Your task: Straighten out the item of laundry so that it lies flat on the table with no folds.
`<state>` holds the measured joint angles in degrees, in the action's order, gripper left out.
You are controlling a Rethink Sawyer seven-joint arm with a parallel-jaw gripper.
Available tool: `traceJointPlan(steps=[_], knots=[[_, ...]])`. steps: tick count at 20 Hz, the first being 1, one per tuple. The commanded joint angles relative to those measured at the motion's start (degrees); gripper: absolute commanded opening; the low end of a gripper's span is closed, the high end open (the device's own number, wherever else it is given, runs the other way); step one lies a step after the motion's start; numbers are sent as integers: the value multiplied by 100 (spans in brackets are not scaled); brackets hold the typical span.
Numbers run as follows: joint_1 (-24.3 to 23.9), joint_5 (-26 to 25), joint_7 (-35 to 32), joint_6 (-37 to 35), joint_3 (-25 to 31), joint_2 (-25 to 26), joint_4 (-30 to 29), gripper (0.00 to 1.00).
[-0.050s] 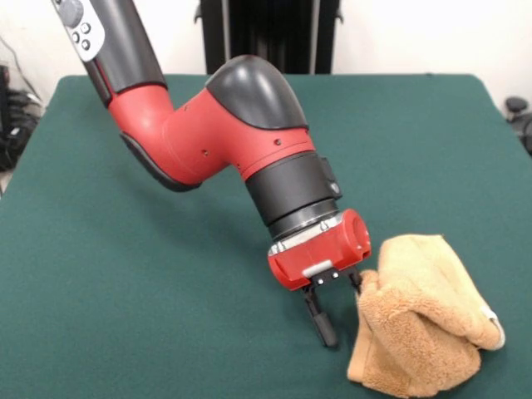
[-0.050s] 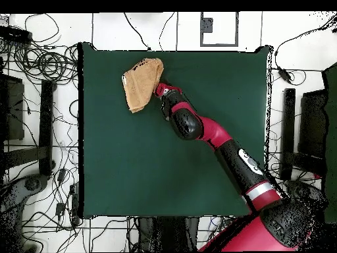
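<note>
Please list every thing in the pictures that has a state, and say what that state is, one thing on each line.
Towel: bunched and folded over, not flat, near a table corner.
Claw: open, low over the table, one finger free, the other at the towel's edge.
Arm: stretched out across the table to the towel.
Table: green cloth, smooth.

Arm [image 1: 208, 133] reached down at a slant, wrist housing [image 1: 320, 249] tilted, gripper [image 1: 342, 312] lowest. Jaws stood apart: one black finger [image 1: 321, 320] fully exposed and angled downward, the opposite one largely hidden. Seen from overhead, arm [image 2: 217, 135] extended diagonally from base, gripper [image 2: 158, 88] at the extreme end.
</note>
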<state>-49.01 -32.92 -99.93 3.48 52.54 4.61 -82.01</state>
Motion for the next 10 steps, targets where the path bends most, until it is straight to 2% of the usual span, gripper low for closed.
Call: traceJointPlan(steps=[1,8,10], knots=[[361,188,301,-1580,-64,579,55,100],[390,153,271,-1593,-92,546,77,100],[578,-26,217,-1411,-305,257,93,100]])
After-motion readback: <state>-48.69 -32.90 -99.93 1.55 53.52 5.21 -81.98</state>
